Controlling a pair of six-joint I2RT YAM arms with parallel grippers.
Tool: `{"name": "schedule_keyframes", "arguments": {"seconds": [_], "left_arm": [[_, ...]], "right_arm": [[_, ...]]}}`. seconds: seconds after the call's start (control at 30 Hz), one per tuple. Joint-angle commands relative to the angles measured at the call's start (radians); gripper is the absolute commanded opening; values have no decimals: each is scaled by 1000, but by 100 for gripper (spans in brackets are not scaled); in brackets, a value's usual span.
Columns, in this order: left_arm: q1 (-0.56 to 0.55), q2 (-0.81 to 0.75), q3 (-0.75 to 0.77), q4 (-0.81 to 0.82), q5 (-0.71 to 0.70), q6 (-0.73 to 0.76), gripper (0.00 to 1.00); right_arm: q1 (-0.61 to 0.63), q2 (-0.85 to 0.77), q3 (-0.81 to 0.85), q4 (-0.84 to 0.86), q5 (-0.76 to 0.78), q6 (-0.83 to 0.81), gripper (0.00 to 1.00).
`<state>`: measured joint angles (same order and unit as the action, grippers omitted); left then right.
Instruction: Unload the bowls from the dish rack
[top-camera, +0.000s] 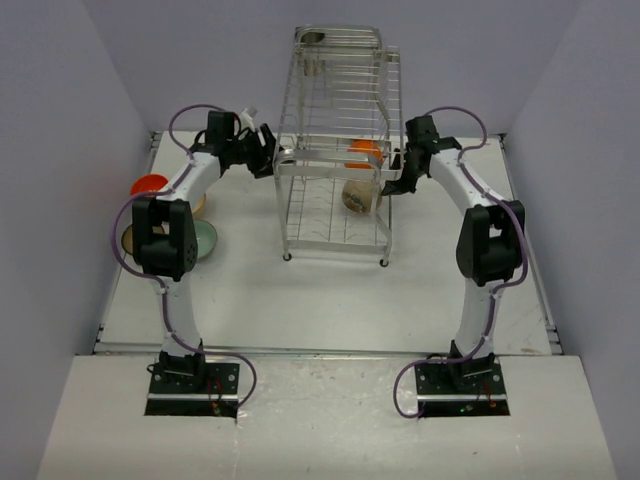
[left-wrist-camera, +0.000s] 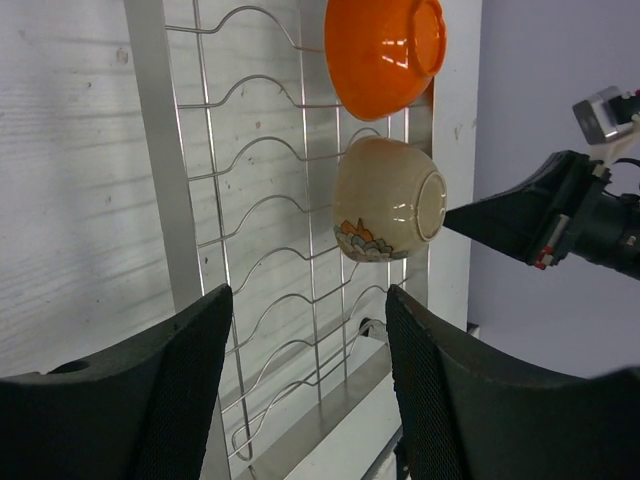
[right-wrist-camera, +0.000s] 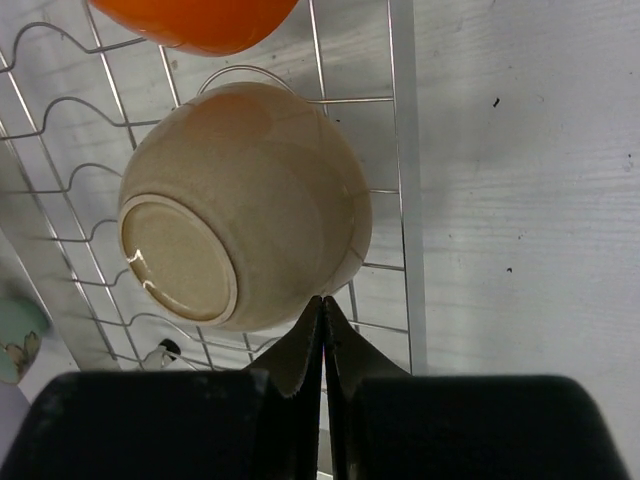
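Two bowls are seen in the dish rack, at its right side. An orange bowl is stood on edge among the wires, and a cream bowl is lodged just beside it with its base turned outward. The rack is placed mid-table, toward the far side of the table. At the left, a second orange bowl and a mint green bowl are set on the table, partly covered by the left arm. The left claw is held wide, with nothing between its fingers. The right claw is pressed fully closed, with its tips just beside the cream bowl; whether they touch it cannot be told.
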<state>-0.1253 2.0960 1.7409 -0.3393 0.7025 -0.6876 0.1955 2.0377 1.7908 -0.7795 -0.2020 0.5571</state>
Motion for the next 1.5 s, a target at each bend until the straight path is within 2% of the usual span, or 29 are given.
{"name": "schedule_keyframes", "arguments": {"seconds": [0.0, 0.57, 0.9, 1.13, 1.27, 1.47], "left_arm": [[-11, -42, 9, 65, 66, -27, 64], [-31, -19, -23, 91, 100, -43, 63], [-59, 44, 17, 100, 115, -58, 63], [-83, 87, 42, 123, 137, -82, 63], [-97, 102, 51, 129, 138, -89, 63], [-111, 121, 49, 143, 147, -92, 63]], "right_arm": [[4, 36, 53, 19, -8, -2, 0], [51, 174, 160, 42, -36, 4, 0], [70, 174, 171, 57, -74, 26, 0], [68, 98, 90, 82, -63, 14, 0], [67, 108, 88, 68, -59, -2, 0], [67, 59, 35, 100, -42, -2, 12]]}}
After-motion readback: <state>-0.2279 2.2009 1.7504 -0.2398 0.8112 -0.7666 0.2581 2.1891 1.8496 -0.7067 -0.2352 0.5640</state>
